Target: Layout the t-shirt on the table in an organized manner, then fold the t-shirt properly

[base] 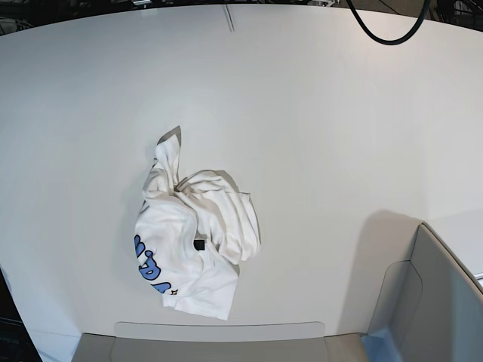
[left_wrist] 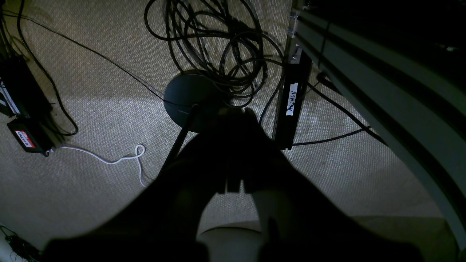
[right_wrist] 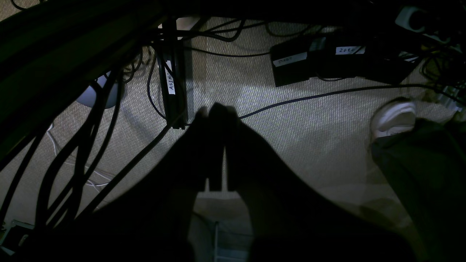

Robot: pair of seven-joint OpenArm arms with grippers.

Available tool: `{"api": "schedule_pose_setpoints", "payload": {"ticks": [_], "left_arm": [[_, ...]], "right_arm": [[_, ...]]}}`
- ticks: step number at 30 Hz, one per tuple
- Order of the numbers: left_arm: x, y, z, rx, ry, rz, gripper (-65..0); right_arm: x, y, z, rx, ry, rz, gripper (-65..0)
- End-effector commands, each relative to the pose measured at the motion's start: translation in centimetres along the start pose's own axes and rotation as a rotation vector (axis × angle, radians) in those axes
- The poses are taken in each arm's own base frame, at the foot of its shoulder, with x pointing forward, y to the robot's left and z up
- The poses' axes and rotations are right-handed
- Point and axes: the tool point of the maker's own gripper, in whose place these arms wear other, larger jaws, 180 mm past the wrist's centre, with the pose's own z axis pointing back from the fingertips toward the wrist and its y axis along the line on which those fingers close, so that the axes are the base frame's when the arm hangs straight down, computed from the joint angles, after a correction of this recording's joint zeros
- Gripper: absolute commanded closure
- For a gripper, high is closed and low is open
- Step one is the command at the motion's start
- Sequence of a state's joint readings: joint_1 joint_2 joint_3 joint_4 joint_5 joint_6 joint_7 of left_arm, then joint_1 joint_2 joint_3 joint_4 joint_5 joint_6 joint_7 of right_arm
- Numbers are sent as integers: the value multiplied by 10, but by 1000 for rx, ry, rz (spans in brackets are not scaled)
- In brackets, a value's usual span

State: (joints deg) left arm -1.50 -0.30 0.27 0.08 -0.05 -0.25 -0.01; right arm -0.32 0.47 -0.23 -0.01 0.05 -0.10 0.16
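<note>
The t-shirt [base: 192, 245] lies crumpled in a heap on the table [base: 317, 136], left of centre and towards the near edge. Blue lettering shows on its lower left, and a small black tag sits near its middle. Neither arm appears in the base view. In the left wrist view my left gripper [left_wrist: 233, 111] is a dark silhouette with its fingers pressed together. It holds nothing and hangs over carpeted floor beside the table. My right gripper [right_wrist: 214, 109] is likewise dark, shut and empty, over the floor.
A grey-white bin wall [base: 438, 302] stands at the near right corner, and a flat panel [base: 219, 335] runs along the near edge. Below lie coiled black cables [left_wrist: 214, 43], black boxes [right_wrist: 291, 67], a round stand base [left_wrist: 187, 98] and a person's shoe [right_wrist: 395, 118].
</note>
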Motion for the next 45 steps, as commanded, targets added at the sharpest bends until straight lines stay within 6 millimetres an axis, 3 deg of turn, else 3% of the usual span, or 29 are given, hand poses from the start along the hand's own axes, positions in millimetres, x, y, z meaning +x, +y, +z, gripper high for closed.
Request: {"api": "schedule_pose_setpoints", "payload": {"ticks": [1, 13, 15, 25, 28, 30, 34, 39, 42, 45], "left_arm": [[6, 3, 0, 7, -7, 0, -2], [5, 4, 0, 8, -5, 1, -2], [5, 5, 0, 11, -5, 3, -2], [-7, 34, -1, 55, 7, 1, -2], [-8, 35, -1, 57, 9, 1, -2], [-23, 35, 0, 57, 32, -2, -2], [-33, 46, 0, 73, 42, -5, -2], [-50, 49, 2, 79, 65, -5, -2], [-50, 50, 2, 80, 28, -9, -2], [-73, 57, 7, 90, 15, -19, -2]], "right_arm": [[-1, -2, 0, -5, 0, 0, -3], [-1, -2, 0, -5, 1, 3, -4], [-2, -10, 1, -16, 2, 3, -4], [-14, -28, 2, -44, 21, 2, -3], [-28, -30, 3, -46, 41, 2, -3], [-37, -39, 4, -61, 55, 1, -3], [-59, -42, 6, -65, 85, 1, -3], [-73, -50, 8, -77, 105, -8, -3], [-81, -58, 10, -88, 107, -8, -3], [-92, -59, 12, -90, 63, -4, -3]]}}
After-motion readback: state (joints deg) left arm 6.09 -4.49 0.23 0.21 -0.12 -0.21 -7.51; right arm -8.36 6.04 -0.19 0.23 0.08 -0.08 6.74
